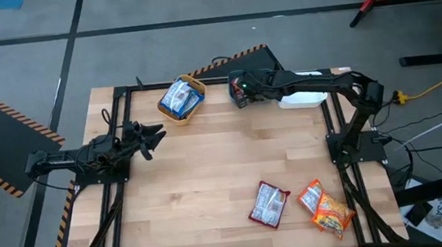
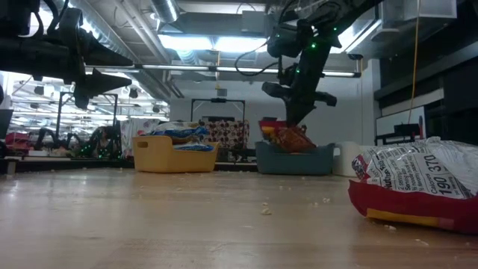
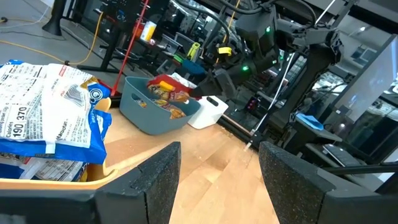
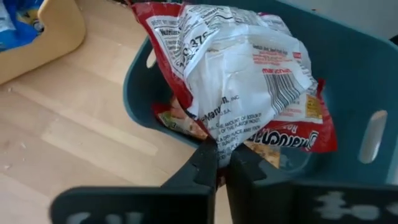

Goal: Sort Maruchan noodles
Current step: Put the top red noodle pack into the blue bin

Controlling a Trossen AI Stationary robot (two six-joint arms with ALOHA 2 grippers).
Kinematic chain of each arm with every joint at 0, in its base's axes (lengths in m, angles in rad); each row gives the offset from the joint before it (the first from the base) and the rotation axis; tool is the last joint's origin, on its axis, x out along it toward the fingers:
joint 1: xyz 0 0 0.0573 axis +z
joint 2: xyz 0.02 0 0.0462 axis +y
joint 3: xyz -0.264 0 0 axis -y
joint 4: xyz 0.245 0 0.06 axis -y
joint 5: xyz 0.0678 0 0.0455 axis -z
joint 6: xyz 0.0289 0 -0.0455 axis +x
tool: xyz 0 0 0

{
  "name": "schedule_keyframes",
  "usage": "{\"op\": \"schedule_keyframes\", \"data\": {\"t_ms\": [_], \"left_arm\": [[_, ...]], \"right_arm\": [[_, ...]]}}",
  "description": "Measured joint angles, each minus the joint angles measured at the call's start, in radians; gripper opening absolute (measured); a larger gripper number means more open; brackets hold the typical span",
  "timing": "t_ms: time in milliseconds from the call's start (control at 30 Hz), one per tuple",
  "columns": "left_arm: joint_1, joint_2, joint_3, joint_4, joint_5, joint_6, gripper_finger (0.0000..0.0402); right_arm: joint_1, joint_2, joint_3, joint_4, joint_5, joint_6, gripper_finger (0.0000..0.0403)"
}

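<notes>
Now the right tool [image 4: 222,163] pinches a red packet [image 4: 239,68] over the teal bin [image 4: 354,81]; the left tool [image 3: 214,177] hangs spread.

The high view looked straight down on the whole table [image 1: 211,182]. The low view sat at table-top height at the near edge, facing the far edge, very near a red packet [image 2: 418,187]. The left wrist view faced across the far edge toward the teal bin [image 3: 158,112]; the right wrist view hung close over that bin [image 4: 348,81]. All four shared the far edge's bins.
</notes>
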Motion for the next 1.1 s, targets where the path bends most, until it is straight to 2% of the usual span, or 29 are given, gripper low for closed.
{"op": "schedule_keyframes", "data": {"t_ms": [100, 300, 400, 467, 567, 667, 733, 833, 933, 1100], "left_arm": [[0.0, 0.0, 0.0, 0.0, 0.0, 0.001, 0.0212], [0.0, 0.0, 0.0, 0.0, 0.0, -0.003, 0.0212], [0.0, 0.0, 0.0, 0.0, 0.0, -0.005, 0.0212], [0.0, 0.0, 0.0, 0.0, 0.0, -0.007, 0.0212], [0.0, 0.0, 0.0, 0.0, 0.003, -0.025, 0.0212], [0.0, 0.0, 0.0, -0.001, 0.018, -0.026, 0.0212], [0.0, 0.0, 0.0, -0.001, 0.019, -0.026, 0.0212], [0.0, 0.0, 0.0, -0.001, 0.019, -0.026, 0.0212], [0.0, 0.0, 0.0, -0.001, 0.019, -0.026, 0.0212], [0.0, 0.0, 0.0, -0.001, 0.019, -0.026, 0.0212]], "right_arm": [[0.0, 0.0, 0.0, 0.004, -0.013, -0.007, 0.005], [0.0, 0.0, 0.0, 0.073, -0.003, -0.05, 0.0147], [0.001, 0.0, 0.0, 0.157, -0.02, -0.162, 0.0178], [0.002, 0.0, 0.0, 0.188, -0.082, -0.273, 0.0187], [0.016, 0.0, 0.0, 0.114, -0.163, -0.436, 0.0184], [0.037, 0.0, -0.003, -0.012, -0.155, -0.616, 0.0168], [0.053, 0.0, -0.017, -0.083, -0.112, -0.696, 0.0158], [0.062, 0.0, -0.03, -0.154, -0.033, -0.719, 0.0143], [0.06, 0.0, -0.049, -0.168, -0.033, -0.722, 0.0129], [0.06, 0.0, -0.113, -0.095, -0.018, -0.757, 0.0113]]}}
